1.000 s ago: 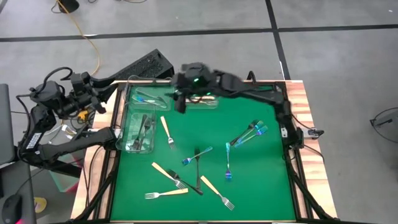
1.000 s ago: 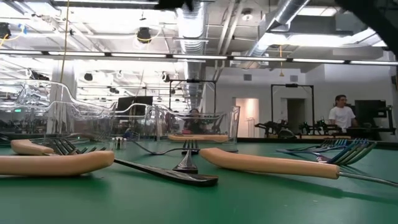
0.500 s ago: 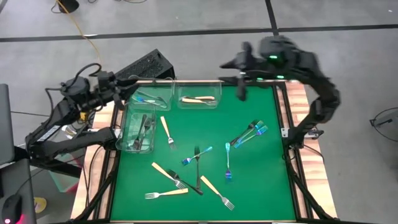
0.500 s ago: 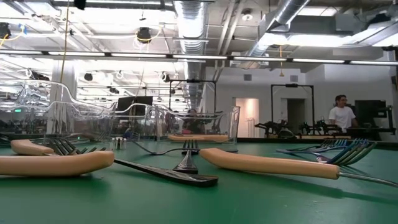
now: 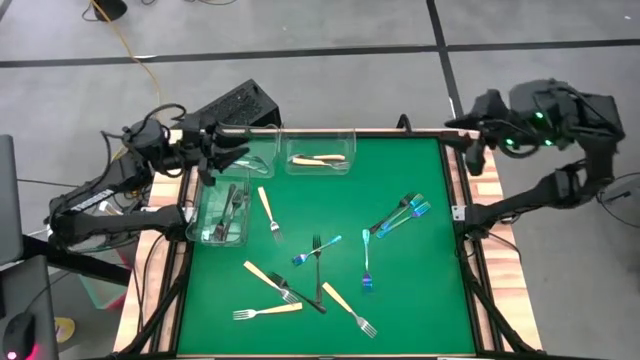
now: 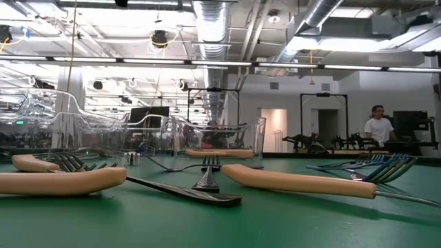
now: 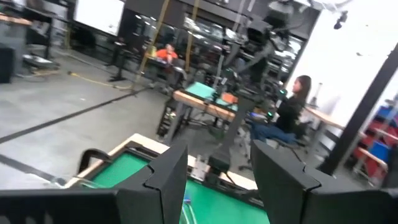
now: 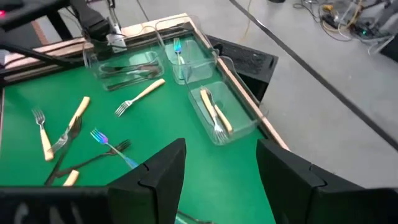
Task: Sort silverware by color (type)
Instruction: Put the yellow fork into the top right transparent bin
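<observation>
Loose silverware lies on the green mat point(image 5: 420, 290): tan-handled forks point(image 5: 268, 212) point(image 5: 348, 310) point(image 5: 268, 312), blue iridescent forks point(image 5: 400, 213) point(image 5: 367, 262) and a dark fork point(image 5: 318, 272). Three clear bins stand at the far left. One holds dark forks point(image 5: 225, 213), one a blue fork point(image 5: 245, 155), and one tan forks point(image 5: 320, 158). My left gripper point(image 5: 225, 152) hovers open over the far-left corner by the bins, its fingers point(image 7: 168, 180) empty. My right gripper point(image 5: 468, 145) hangs open, high over the far-right corner, with nothing between its fingers point(image 8: 161, 174).
A wooden frame point(image 5: 478, 200) borders the mat. A black keyboard-like box point(image 5: 235, 105) lies just beyond the far-left corner. In the low view, tan handles point(image 6: 300, 180) and a dark fork point(image 6: 186, 189) lie in front of the bins point(image 6: 227, 145). People are in the room beyond.
My right gripper has swung quickly from above the tan-fork bin toward the table's right edge, rising, and now hangs over the far-right corner, still open and empty. My left gripper has come from outside the table's left edge to over the far-left bins.
</observation>
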